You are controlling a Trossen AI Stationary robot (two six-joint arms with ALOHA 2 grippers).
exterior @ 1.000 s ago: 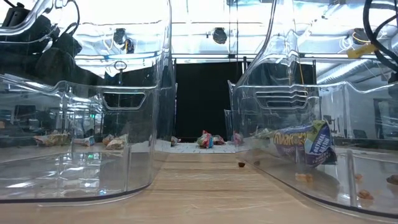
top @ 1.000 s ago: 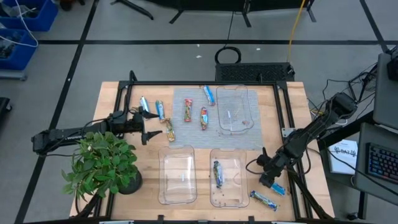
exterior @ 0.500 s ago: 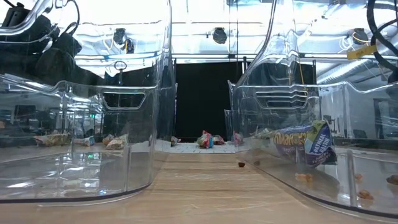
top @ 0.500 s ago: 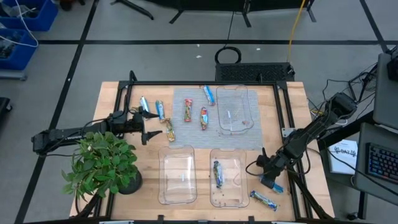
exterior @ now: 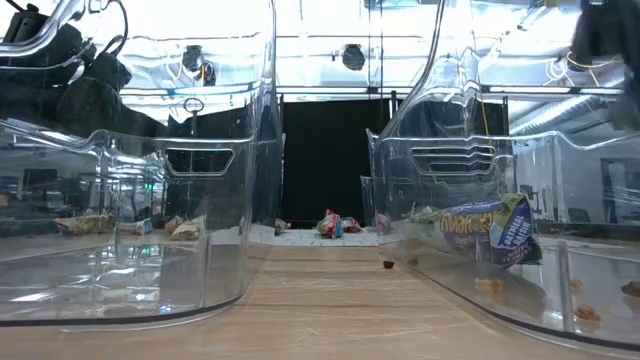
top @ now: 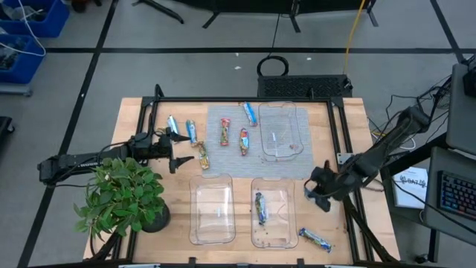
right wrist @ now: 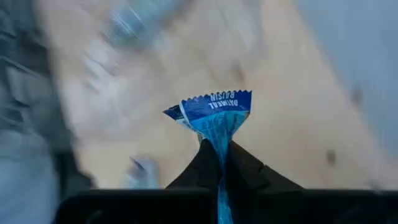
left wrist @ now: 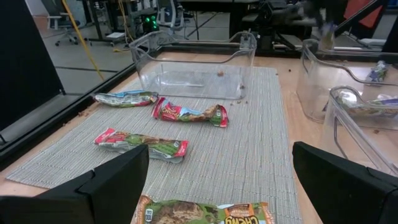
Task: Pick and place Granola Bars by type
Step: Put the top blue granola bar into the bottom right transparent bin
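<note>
My right gripper [top: 318, 195] hangs over the table's near right part, beside the near right tray [top: 286, 223], shut on a blue granola bar [right wrist: 214, 112]. Another blue bar [top: 315, 238] lies flat on the wood near the front edge, and one bar [top: 259, 208] lies in that tray. Several red, blue and tan bars [top: 224, 132] lie flat on the grey mat and the wood beside it. My left gripper [top: 172, 153] waits open at the mat's left edge, its fingers above and just short of a tan bar [left wrist: 205, 214] without touching it. My right gripper pinches the blue bar between its two fingers [right wrist: 208, 165], just behind its crimped end [right wrist: 217, 102]. That end sticks out past the fingertips. The bar is lifted clear of the table; the fingers hide the rest of it.
A third clear tray [top: 281, 132] stands on the mat's far right, and the near left tray [top: 213, 211] sits beside the near right one. A potted plant [top: 123, 197] fills the near left corner. A black frame [top: 338, 126] runs along the table's edges.
My right gripper has shut on the blue bar that lay near the table's front right. It has then risen and gone toward the far edge, lifting the bar clear of the wood.
</note>
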